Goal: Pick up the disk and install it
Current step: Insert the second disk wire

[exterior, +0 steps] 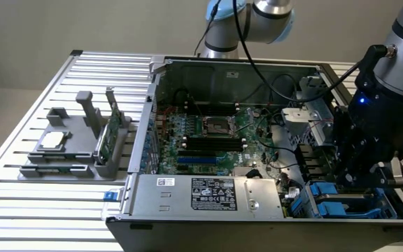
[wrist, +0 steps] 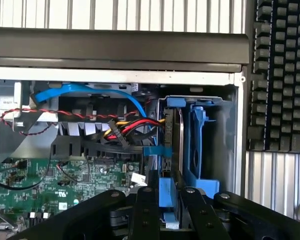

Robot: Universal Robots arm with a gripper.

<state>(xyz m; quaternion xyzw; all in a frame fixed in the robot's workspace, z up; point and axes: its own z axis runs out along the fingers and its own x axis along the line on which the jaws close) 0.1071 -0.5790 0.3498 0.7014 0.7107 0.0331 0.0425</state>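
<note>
Two black fingers (wrist: 146,210) of the gripper (wrist: 165,212) are pinching the blue plastic carrier of the disk (wrist: 179,150). The disk stands on edge, its thin silver-grey side showing between the blue rails. It sits in the drive bay (wrist: 225,145) at the corner of the open computer case (exterior: 138,157), just beside the case's outer wall. A bundle of red, yellow and black cables (wrist: 125,127) and a blue cable run up to the bay from the green motherboard (exterior: 215,131) side.

In the exterior view the gripper (exterior: 359,173) hangs low over that same corner of the case, above blue carrier parts (exterior: 327,199).

The install step appears to be in hand, with the disk partly down in the bay. How deep it sits is hard to judge. Seating it calls for a straight push along the rails, clear of the cables.
</note>
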